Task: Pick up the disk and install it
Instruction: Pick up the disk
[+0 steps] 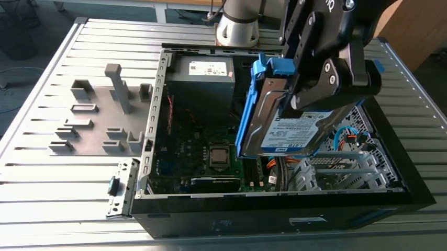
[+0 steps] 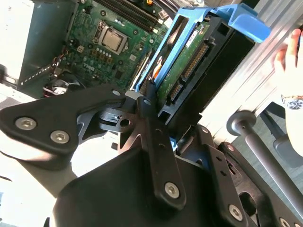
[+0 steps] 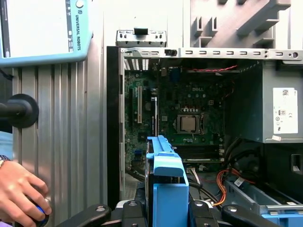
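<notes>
A slatted metal table [image 1: 42, 172] is seen in the exterior view, and most of its half towards the exterior view's right is taken up by an open black computer case [image 1: 279, 219] laid on its side, reaching almost to the table's near edge. Just beside the case, towards the table's edge at the exterior view's left, a grey fixture plate [image 1: 98, 125] with upright blocks is laid flat.

Inside the case, a grey power supply box [image 1: 202, 83] is set at the far end, and the green motherboard [image 1: 202, 141] is spread below it, with the square processor [image 1: 219, 156] near the middle of the board. Orange cables [image 1: 272, 167] are bundled at the near end of the case.

The disk [image 1: 279, 125] is held on edge, slightly tilted, over the open case on the side towards the exterior view's right, its labelled face turned to the camera and its blue bracket running round the edges. Whether its lower edge touches anything inside cannot be told. The gripper [image 1: 325, 86] is clamped onto the upper part of the disk, one black finger pressed on each broad face; in the first wrist view the fingers are seen closed on either side of the bracket.

A person's hand [image 3: 21, 191] is rested beside the table, below a teach pendant [image 3: 42, 28].
</notes>
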{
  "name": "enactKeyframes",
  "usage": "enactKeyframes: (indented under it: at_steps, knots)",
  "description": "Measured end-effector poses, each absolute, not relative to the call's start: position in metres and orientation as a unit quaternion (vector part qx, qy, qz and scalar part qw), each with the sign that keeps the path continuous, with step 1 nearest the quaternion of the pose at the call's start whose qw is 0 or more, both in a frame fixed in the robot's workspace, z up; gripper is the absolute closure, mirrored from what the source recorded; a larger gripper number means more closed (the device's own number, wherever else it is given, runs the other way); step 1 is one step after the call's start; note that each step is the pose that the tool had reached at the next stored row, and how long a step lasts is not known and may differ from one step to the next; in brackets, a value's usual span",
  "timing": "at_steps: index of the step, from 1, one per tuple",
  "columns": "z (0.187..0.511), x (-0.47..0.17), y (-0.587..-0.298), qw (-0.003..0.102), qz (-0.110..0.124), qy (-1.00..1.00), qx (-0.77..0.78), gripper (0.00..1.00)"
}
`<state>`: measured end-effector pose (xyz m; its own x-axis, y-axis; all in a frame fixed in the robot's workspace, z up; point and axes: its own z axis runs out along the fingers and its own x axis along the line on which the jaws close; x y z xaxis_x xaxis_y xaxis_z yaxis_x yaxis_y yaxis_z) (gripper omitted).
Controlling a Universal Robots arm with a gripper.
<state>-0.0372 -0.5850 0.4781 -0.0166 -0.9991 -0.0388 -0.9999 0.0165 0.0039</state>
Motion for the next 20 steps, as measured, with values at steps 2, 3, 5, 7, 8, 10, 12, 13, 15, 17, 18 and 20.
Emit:
enactKeyframes:
  at_steps: [2,3,5,7,8,10,12,13,15,17,18,20]
  knots:
    - [0.4781,-0.0371,-0.5851,0.013,0.015,0.713,-0.701,0.64]
    - [0.4781,-0.0371,-0.5851,0.012,0.015,0.713,-0.701,0.64]
    - [0.4781,-0.0371,-0.5853,0.012,0.015,0.713,-0.701,0.64]
    - [0.4781,-0.0368,-0.5853,0.013,0.015,0.713,-0.701,0.64]
    - [0.4781,-0.0364,-0.5853,0.013,0.015,0.713,-0.701,0.64]
    - [0.4781,-0.0356,-0.5854,0.013,0.015,0.713,-0.701,0.64]
    - [0.4781,-0.0345,-0.5854,0.013,0.015,0.713,-0.701,0.64]
    - [0.4781,-0.0340,-0.5853,0.012,0.015,0.713,-0.701,0.64]
    - [0.4781,-0.0328,-0.5853,0.013,0.015,0.713,-0.701,0.64]
    - [0.4781,-0.0315,-0.5853,0.013,0.015,0.713,-0.701,0.64]
    - [0.4781,-0.0309,-0.5853,0.012,0.015,0.713,-0.701,0.64]
    - [0.4781,-0.0295,-0.5853,0.012,0.015,0.713,-0.701,0.64]
